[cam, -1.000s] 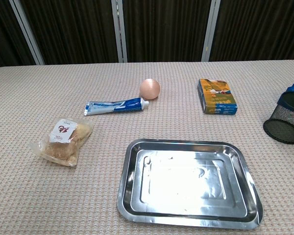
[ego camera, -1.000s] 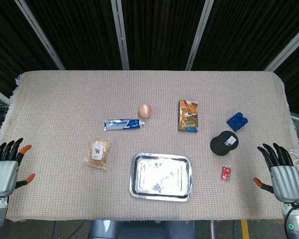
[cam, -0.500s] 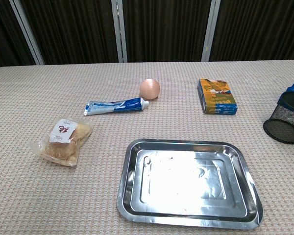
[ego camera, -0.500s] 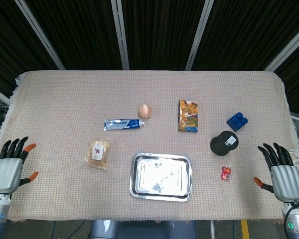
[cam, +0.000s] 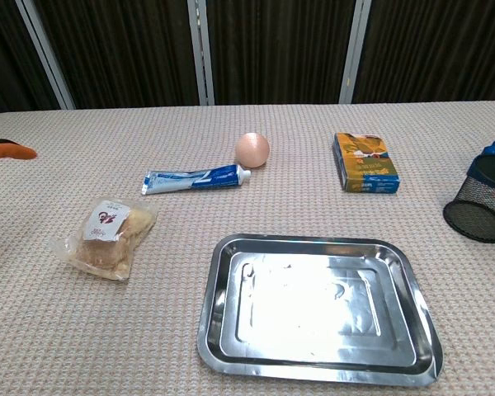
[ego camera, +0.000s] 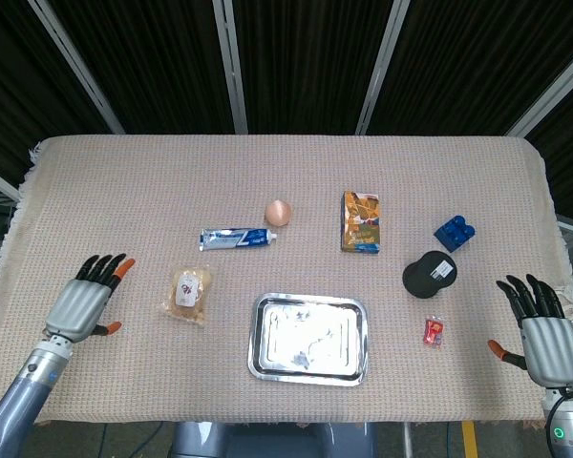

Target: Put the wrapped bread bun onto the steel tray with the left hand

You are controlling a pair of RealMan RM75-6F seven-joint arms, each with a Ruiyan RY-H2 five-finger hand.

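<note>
The wrapped bread bun (ego camera: 187, 295) (cam: 106, 238) lies in clear plastic with a white label, left of the steel tray (ego camera: 309, 338) (cam: 318, 361). The tray holds nothing. My left hand (ego camera: 84, 302) hovers over the cloth left of the bun, a short gap away, fingers spread and holding nothing; in the chest view only an orange fingertip (cam: 10, 151) shows at the left edge. My right hand (ego camera: 540, 333) stays at the table's right front corner, fingers apart and empty.
A toothpaste tube (ego camera: 237, 238) and a pink egg (ego camera: 279, 211) lie behind the bun. An orange-blue box (ego camera: 361, 221), a blue brick (ego camera: 454, 233), a black mesh cup (ego camera: 430, 274) and a small red packet (ego camera: 434, 331) occupy the right side.
My left hand has moved right and forward from the table's left edge onto the cloth, closer to the bun. The right hand and all objects stay where they were.
</note>
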